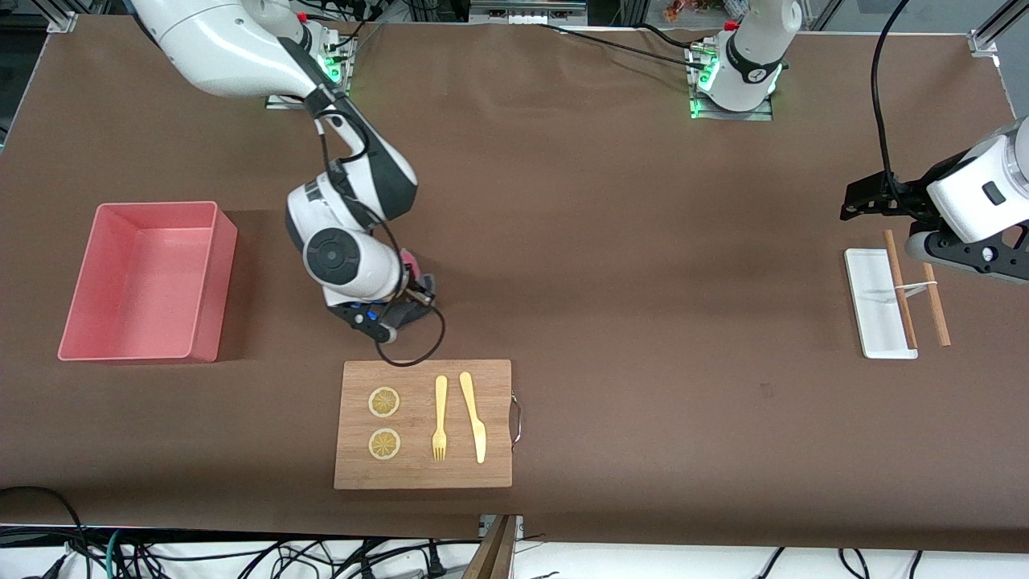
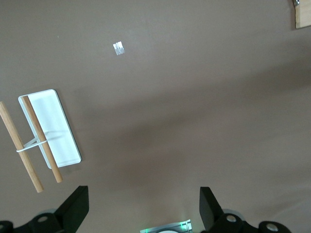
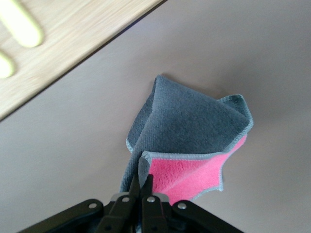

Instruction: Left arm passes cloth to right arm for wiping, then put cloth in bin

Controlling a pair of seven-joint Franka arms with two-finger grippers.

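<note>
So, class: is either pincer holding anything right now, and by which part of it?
The right pincer is shut on the cloth, pinching it at an edge where the pink underside folds up. The left pincer is open and holds nothing, over the table near the white tray.

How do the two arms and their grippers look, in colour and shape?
Both arms are glossy white with black joint bands. The right arm has a round dark wrist cap, a looping black cable and a black gripper. The left arm carries a black cable and a black gripper.

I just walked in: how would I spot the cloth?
Start at the wooden cutting board. Just farther from the front camera, the right hand holds the cloth above the brown table. It is the only soft thing: grey, with a pink underside.
</note>
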